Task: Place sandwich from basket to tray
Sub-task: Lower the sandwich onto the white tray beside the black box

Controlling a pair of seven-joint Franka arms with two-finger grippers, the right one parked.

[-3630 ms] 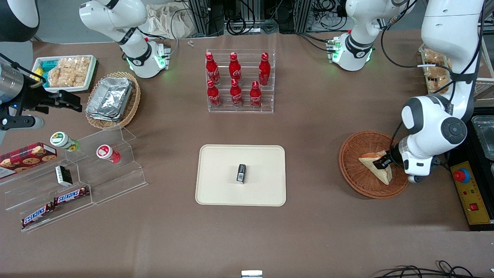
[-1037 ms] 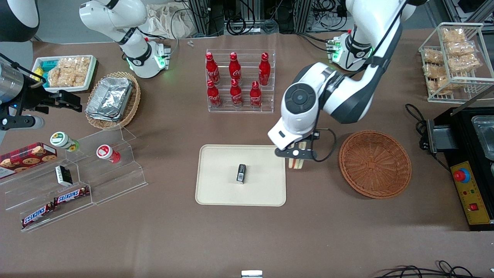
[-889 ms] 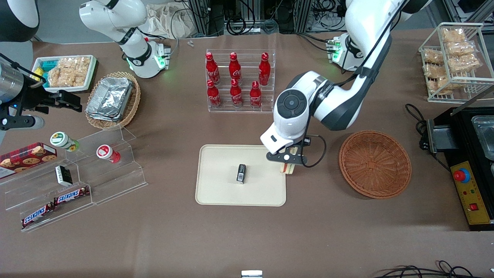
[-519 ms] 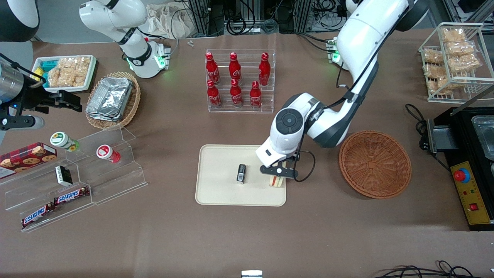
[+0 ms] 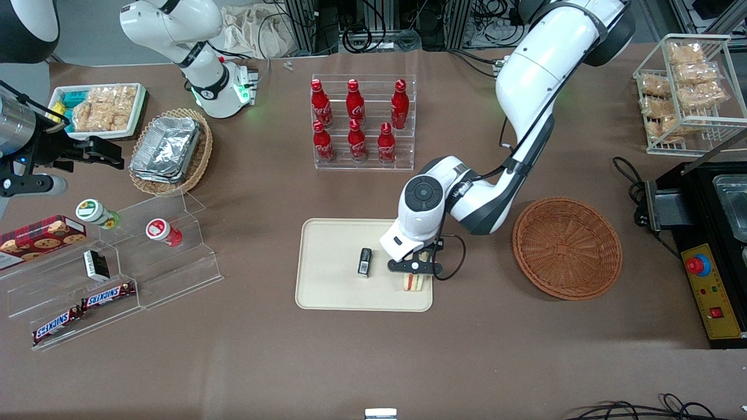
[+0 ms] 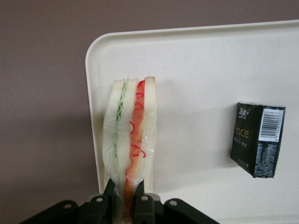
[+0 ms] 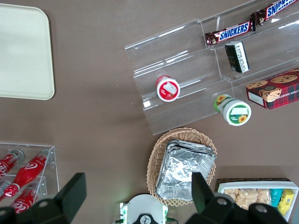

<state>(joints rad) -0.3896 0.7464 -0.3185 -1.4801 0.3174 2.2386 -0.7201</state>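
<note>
Toward the parked arm's end of the desk (image 5: 233,361), a clear stepped display (image 5: 125,274) is carrying two Snickers bars (image 5: 81,309) and two small capped jars (image 5: 131,223). Farther from the front camera than that display, a tan wicker basket (image 5: 169,150) is holding foil containers. Near the middle of the desk, a clear rack of red cola bottles (image 5: 359,122) is standing farther from the camera than the tray (image 5: 332,291).

A small black box (image 5: 365,261) is lying on the tray. Just beside it, at the tray's edge nearest the working arm's end, the sandwich (image 5: 413,282) is on edge between the claw's fingers. The wrist view is showing its bread layers and red and green filling (image 6: 131,135) upright, close along the tray's rim (image 6: 93,93), with the black box (image 6: 257,138) well apart from it. Whether the sandwich is touching the tray surface cannot be told.

The claw (image 5: 415,269) is starting to open around the sandwich.

Toward the working arm's end, the basket (image 5: 567,248) is sitting on the desk, well apart from the tray.
</note>
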